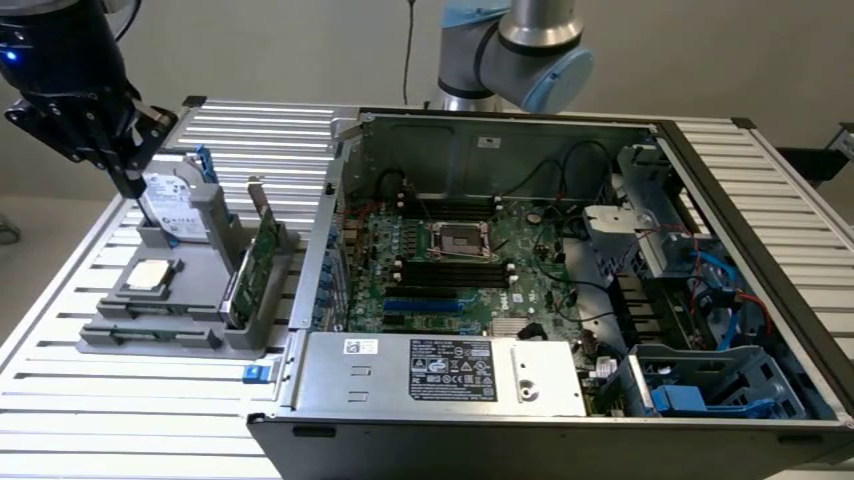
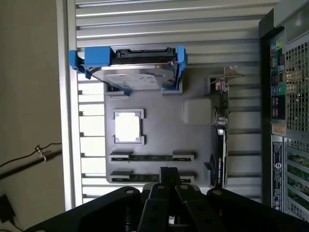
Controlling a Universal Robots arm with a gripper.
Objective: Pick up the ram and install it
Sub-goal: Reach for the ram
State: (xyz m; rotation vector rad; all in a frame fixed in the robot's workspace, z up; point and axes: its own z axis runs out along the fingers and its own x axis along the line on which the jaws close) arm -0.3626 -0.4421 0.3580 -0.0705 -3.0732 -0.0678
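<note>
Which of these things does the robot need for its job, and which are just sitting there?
For the job: memory sticks, robot fingers, black slots in the computer.
Just lying about: hard drive, bigger green card, square silver chip.

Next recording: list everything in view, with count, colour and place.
ram: 2, green, flat in the holder's end slots
hard drive: 1, silver in blue caddy, propped on holder
processor: 1, silver, mid-holder
expansion card: 1, green, on edge, holder's case side
holder: 1, grey, exterior view's left
computer case: 1, grey, open, exterior view's right
motherboard: 1, green, inside case
table: 1, silver, slatted
robot arm: 1, silver-blue, behind case
end effector: 1, black, shut, above holder
</note>
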